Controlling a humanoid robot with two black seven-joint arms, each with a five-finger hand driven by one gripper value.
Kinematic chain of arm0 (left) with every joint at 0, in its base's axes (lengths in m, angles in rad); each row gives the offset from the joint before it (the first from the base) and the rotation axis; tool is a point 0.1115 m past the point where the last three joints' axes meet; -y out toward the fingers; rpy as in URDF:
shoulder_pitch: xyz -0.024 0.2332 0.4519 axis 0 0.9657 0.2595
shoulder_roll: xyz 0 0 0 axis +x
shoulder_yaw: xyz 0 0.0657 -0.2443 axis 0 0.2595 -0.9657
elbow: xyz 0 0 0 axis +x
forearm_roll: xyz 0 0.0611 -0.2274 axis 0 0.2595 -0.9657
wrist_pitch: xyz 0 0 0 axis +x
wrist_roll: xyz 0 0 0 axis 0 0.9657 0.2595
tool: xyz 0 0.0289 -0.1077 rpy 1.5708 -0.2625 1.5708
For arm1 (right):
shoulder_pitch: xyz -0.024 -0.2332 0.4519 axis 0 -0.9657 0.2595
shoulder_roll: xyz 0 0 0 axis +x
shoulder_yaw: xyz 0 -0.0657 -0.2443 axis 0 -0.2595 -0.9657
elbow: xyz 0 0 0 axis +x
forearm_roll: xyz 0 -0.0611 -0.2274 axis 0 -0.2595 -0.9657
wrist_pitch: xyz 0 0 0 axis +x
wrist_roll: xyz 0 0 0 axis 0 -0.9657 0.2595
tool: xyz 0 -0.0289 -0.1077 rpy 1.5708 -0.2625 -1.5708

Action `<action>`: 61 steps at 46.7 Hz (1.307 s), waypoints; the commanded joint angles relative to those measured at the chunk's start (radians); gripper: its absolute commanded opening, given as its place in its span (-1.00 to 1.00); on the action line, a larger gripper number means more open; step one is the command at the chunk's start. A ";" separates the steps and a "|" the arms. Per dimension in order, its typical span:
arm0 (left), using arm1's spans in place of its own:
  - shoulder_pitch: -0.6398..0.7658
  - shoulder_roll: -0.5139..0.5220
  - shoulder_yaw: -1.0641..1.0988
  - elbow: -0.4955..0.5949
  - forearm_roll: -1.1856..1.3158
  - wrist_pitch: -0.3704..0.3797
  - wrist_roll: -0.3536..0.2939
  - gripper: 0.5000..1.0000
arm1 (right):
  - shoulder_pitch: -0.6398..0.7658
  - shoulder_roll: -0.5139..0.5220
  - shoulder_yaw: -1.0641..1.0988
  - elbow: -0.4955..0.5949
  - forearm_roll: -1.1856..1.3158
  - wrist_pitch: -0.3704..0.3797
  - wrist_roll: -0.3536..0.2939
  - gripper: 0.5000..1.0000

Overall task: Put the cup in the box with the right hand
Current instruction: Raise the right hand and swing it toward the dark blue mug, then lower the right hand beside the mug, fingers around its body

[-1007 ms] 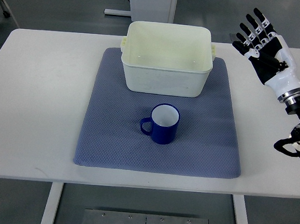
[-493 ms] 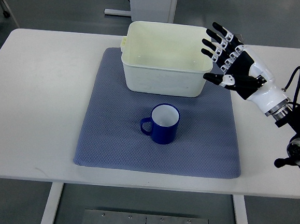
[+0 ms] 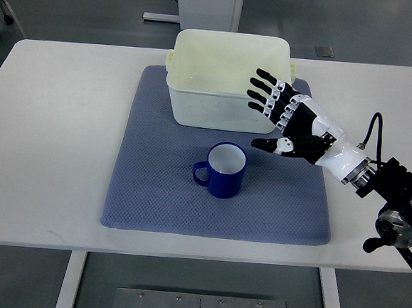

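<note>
The right hand [image 3: 283, 121], fingers spread wide and empty, is near the upright blue mug [image 3: 225, 170], on the side opposite its handle, presumably leaving the body clear for grasping.

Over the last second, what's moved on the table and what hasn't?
The right hand swept in from the table's far right corner toward the middle and nearer the cup, its fingers spread, now in front of the box. It holds nothing and has not touched the cup. Cup, box and blue mat stayed put.
</note>
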 commanded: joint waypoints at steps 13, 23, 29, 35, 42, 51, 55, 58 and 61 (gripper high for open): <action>-0.001 0.000 0.002 0.000 0.001 0.000 0.000 1.00 | -0.021 0.023 -0.035 -0.037 -0.010 -0.006 0.001 1.00; -0.001 0.000 0.002 0.000 0.001 0.000 0.000 1.00 | -0.039 0.044 -0.036 -0.078 -0.010 -0.018 0.017 1.00; -0.001 0.000 0.002 0.001 -0.001 0.000 0.000 1.00 | -0.048 0.055 -0.039 -0.086 -0.011 -0.052 0.030 1.00; -0.001 0.000 -0.001 0.000 0.001 0.000 0.000 1.00 | -0.050 0.055 -0.077 -0.092 -0.014 -0.093 0.055 1.00; -0.001 0.000 -0.001 0.000 -0.001 0.000 0.000 1.00 | -0.050 0.076 -0.113 -0.100 -0.017 -0.147 0.072 1.00; -0.001 0.000 0.002 0.000 0.001 0.000 0.000 1.00 | -0.048 0.118 -0.124 -0.129 -0.037 -0.195 0.073 1.00; 0.001 0.000 -0.001 0.001 -0.001 0.000 0.000 1.00 | -0.047 0.129 -0.128 -0.144 -0.041 -0.216 0.083 1.00; 0.001 0.000 0.002 0.000 0.001 0.000 0.000 1.00 | -0.044 0.133 -0.147 -0.152 -0.042 -0.228 0.096 1.00; -0.001 0.000 -0.001 0.000 0.001 0.000 0.000 1.00 | -0.042 0.141 -0.159 -0.155 -0.044 -0.239 0.103 1.00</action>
